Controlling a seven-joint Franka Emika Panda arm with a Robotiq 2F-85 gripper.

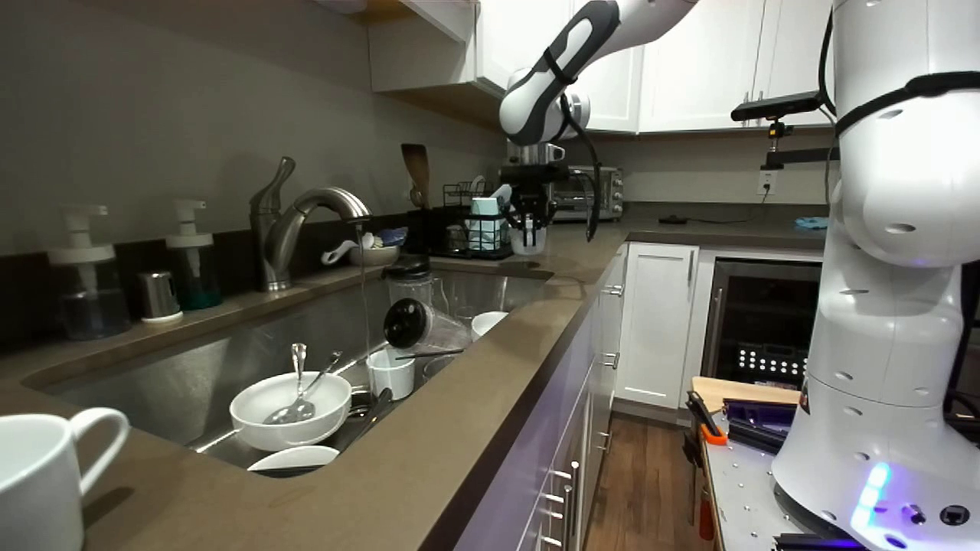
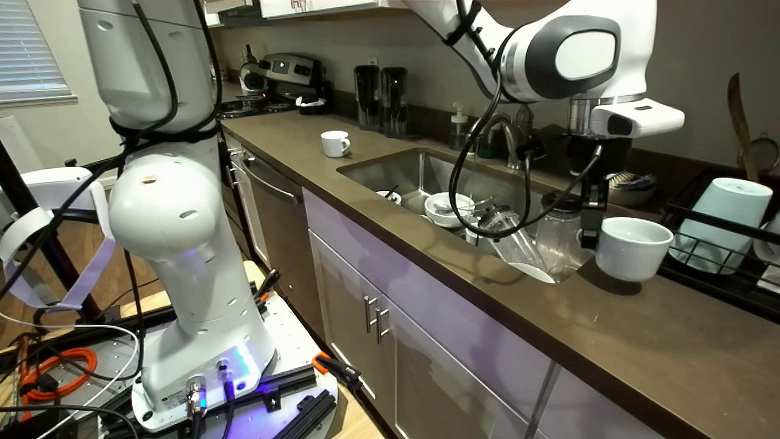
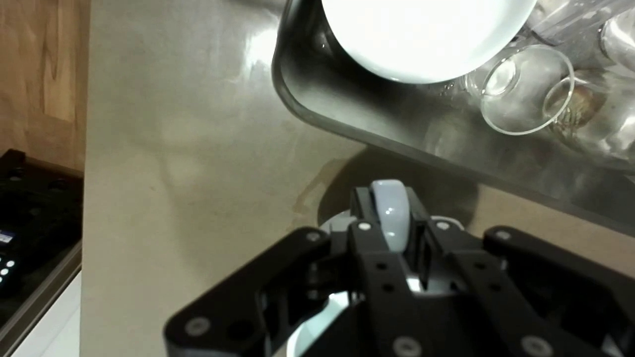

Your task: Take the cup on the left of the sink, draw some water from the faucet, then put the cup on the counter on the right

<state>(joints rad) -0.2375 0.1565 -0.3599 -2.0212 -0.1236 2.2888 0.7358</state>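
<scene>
My gripper [image 2: 592,235] is shut on the handle of a white cup [image 2: 634,247]. The cup [image 1: 529,242] hangs upright a little above the counter [image 2: 609,341], past the sink's end by the dish rack, with a dark shadow beneath. In the wrist view the handle [image 3: 392,213] is between the fingertips; they and the gripper hide most of the cup, and its contents do not show. A second white mug [image 1: 38,474] stands on the counter at the sink's opposite end, also in an exterior view [image 2: 334,144]. The faucet [image 1: 325,203] runs a thin stream into the sink [image 1: 176,405].
The sink holds white bowls [image 1: 287,417], a white cup [image 1: 390,373], a tilted clear jar [image 2: 515,238] and glasses [image 3: 526,94]. A black dish rack [image 2: 701,277] with a pale cup [image 2: 725,219] stands close beside the held cup. A toaster oven [image 1: 589,191] is behind.
</scene>
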